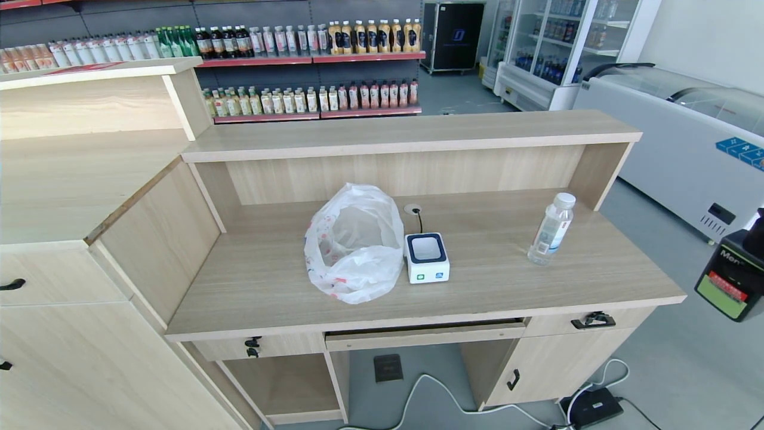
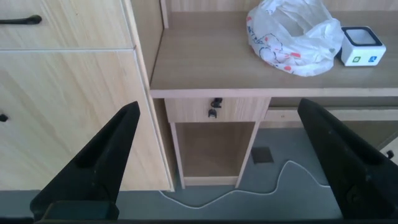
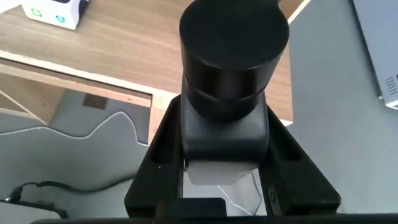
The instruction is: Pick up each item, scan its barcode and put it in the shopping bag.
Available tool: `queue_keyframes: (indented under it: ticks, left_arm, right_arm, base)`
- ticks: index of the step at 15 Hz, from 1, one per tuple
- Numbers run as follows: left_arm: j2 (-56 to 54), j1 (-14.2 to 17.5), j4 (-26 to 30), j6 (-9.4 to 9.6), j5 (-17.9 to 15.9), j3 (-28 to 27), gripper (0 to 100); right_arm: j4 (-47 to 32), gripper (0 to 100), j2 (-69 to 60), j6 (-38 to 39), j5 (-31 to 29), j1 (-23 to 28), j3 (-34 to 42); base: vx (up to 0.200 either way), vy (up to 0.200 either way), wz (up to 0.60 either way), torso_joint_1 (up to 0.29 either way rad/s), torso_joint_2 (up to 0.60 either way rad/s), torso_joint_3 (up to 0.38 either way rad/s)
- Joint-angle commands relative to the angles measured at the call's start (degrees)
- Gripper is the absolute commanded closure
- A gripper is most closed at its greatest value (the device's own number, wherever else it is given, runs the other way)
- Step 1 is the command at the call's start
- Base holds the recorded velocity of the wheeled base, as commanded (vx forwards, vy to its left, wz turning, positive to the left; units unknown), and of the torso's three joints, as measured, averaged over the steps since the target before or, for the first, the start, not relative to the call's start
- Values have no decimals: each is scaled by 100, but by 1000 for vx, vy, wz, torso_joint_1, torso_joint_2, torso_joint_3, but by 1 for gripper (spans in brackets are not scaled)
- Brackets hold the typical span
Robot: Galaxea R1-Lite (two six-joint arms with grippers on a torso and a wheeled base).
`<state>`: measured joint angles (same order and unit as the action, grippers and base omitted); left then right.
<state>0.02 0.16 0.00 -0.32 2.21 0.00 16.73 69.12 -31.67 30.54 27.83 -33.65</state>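
Observation:
On the wooden counter (image 1: 477,286) lies a white plastic shopping bag (image 1: 355,242), its mouth open, and it also appears in the left wrist view (image 2: 292,34). Right beside it sits a small white barcode scanner (image 1: 426,257) (image 2: 360,45) (image 3: 53,12). A clear water bottle (image 1: 552,230) stands upright at the counter's right. My right gripper (image 3: 227,143) is shut on a black bottle (image 3: 233,74) with a green and red label (image 1: 731,280), held off the counter's right end. My left gripper (image 2: 219,106) hangs open and empty, above counter height in front of the counter's left side.
A raised ledge (image 1: 412,134) runs along the counter's back and a taller cabinet (image 1: 77,197) stands to the left. Cables (image 1: 453,400) and a black box (image 1: 591,406) lie on the floor beneath. A chest freezer (image 1: 680,131) stands to the right.

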Motion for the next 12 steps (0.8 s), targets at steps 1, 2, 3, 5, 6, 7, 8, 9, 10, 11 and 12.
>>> queue_keyframes:
  ticks: [1, 2, 3, 5, 6, 7, 8, 9, 10, 11, 12]
  left_arm:
    - [-2, 2, 0, -3, 8, 0, 0]
    - [-2, 2, 0, -3, -1, 0, 0]
    - [-2, 2, 0, -3, 8, 0, 0]
    - [-2, -7, 0, -3, -1, 0, 0]
    - [-2, 2, 0, -3, 8, 0, 0]
    - [-2, 2, 0, -3, 8, 0, 0]
    - [-2, -7, 0, -3, 8, 0, 0]
    - [-2, 2, 0, -3, -1, 0, 0]
    - [-2, 2, 0, -3, -1, 0, 0]
    - [-2, -7, 0, -3, -1, 0, 0]
    - [-2, 2, 0, -3, -1, 0, 0]
  right_arm:
    - [24, 100, 49, 328, 128, 21, -10]
    - [112, 100, 31, 522, 128, 3, -19]
    - [243, 100, 31, 873, 119, -41, -54]
    - [349, 100, 58, 1585, 14, -313, -274]
    - [323, 100, 137, 1910, -180, -419, -441]
    - [331, 100, 216, 2174, -285, -542, -582]
    - [340, 100, 330, 2526, -329, -709, -784]
    - [358, 100, 488, 2903, -268, -841, -951]
    - [384, 100, 629, 3026, -241, -937, -1039]
    - [393, 100, 805, 3158, -136, -1060, -1171]
    - [410, 100, 981, 3615, 172, -1175, -1276]
  base:
    - [0, 0, 600, -2, 2, 2]
    - [0, 0, 600, 2, 7, 7]
    - [0, 0, 600, 2, 2, -2]
    - [0, 0, 600, 7, 5, 2]
    - [0, 0, 600, 12, 2, -2]
    - [0, 0, 600, 2, 12, 2]
    - [0, 0, 600, 2, 2, 2]
    - [0, 0, 600, 2, 2, 2]
    - [0, 0, 0, 0, 0, 0]
    - [0, 0, 0, 0, 0, 0]
    - [0, 0, 0, 0, 0, 0]
